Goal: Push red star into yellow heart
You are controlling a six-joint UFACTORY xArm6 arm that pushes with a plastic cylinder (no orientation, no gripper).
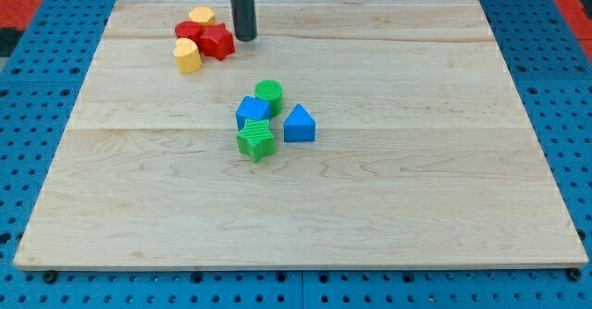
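Pale wooden board (388,207) on blue pegboard (555,87); red star against yellow heart, top left.
The red star (218,43) already touches the yellow heart (188,56), with a red block (189,30) and yellow block (202,16) crowding behind. My tip (245,37) stands just right of the star, rod upright, placed to shove leftward. I carry no jaws to open or close.

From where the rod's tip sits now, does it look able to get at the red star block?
Probably yes. My tip sits just to the view's right of the red star block, with no block between them; the yellow heart block lies on the star's far side.
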